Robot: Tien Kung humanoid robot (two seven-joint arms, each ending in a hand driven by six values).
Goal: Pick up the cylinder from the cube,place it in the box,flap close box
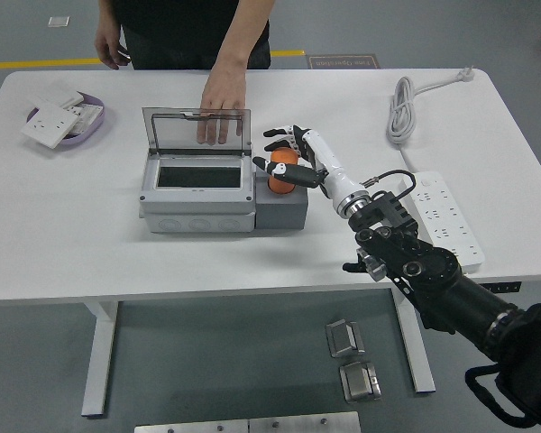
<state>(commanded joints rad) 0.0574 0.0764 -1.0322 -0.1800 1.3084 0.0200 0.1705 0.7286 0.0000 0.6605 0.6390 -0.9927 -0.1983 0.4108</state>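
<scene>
Head view: right hand [285,159] grips orange cylinder [281,174] on cube [281,210].

The cylinder [282,173] is orange, upright, seated in the top of the cube [282,207], partly hidden; the cube is dark grey, standing on the white bench [117,253], touching the box's right side. The box [197,194] is light grey with a dark hollow inside; its clear flap [197,132] stands raised at the far edge.
</scene>
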